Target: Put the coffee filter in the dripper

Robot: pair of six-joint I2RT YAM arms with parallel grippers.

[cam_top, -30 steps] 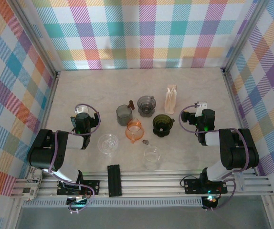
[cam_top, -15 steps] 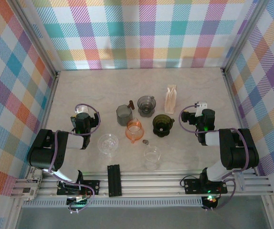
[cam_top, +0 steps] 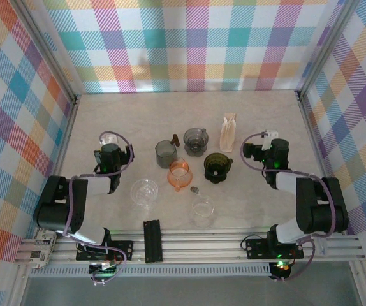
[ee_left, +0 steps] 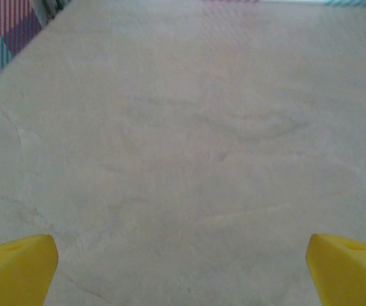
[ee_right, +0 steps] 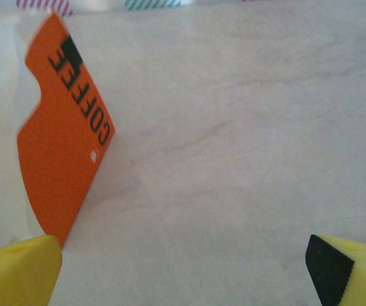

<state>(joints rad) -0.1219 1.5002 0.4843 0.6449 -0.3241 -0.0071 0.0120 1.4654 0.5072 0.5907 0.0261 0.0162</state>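
The coffee filter pack (cam_top: 227,132), beige paper in a clear sleeve, stands upright right of centre. In the right wrist view its orange "COFFEE" label (ee_right: 65,134) leans at the left. Drippers stand near it: a grey one (cam_top: 196,140), a dark green one (cam_top: 218,167), an orange one (cam_top: 179,173) and a clear one (cam_top: 144,191). My right gripper (cam_top: 273,148) (ee_right: 183,268) is open over bare table, right of the pack. My left gripper (cam_top: 110,152) (ee_left: 183,268) is open at the left, its yellow fingertips (ee_left: 17,268) wide apart over bare table.
A grey cup (cam_top: 166,153) stands left of the grey dripper. Close to the front sits a clear glass (cam_top: 203,209), with a small dark object (cam_top: 194,189) beside it. A black block (cam_top: 152,240) lies on the front rail. Plaid walls (cam_top: 189,44) enclose three sides.
Both arms have reached a little farther from their bases, toward the back wall. Both grippers stay open, and the objects on the table have not moved.
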